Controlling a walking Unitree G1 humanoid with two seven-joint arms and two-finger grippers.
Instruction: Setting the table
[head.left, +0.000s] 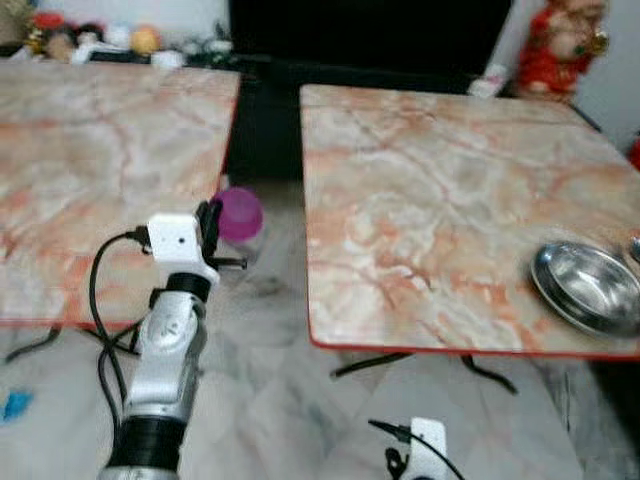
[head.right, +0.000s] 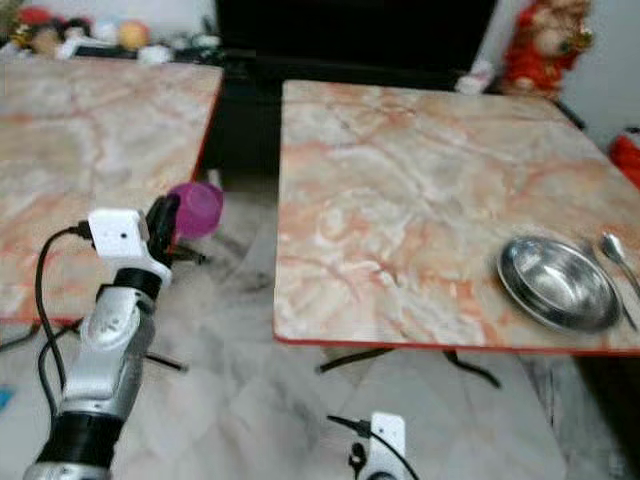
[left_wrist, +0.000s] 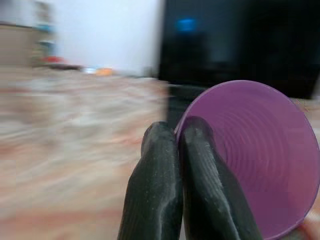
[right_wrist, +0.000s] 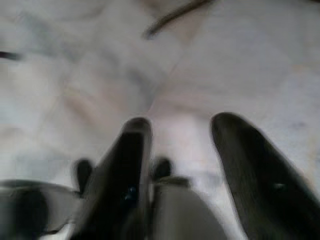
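My left gripper (head.left: 212, 226) is shut on the rim of a purple plastic cup (head.left: 239, 213), held in the air over the gap between two marble-topped tables. In the left wrist view the two black fingers (left_wrist: 172, 185) pinch the cup's (left_wrist: 255, 155) edge, its open mouth facing the camera. A steel bowl (head.right: 557, 283) sits near the right table's (head.right: 400, 190) front edge, with a spoon (head.right: 620, 258) just right of it. My right gripper (right_wrist: 182, 145) hangs low over the floor, its fingers spread apart and holding nothing.
A second marble table (head.left: 90, 170) stands to the left, its corner under my left arm. Black table legs (head.left: 370, 365) stand on the marble floor. A dark cabinet (head.left: 370, 40) and a red figurine (head.left: 560, 45) stand at the back.
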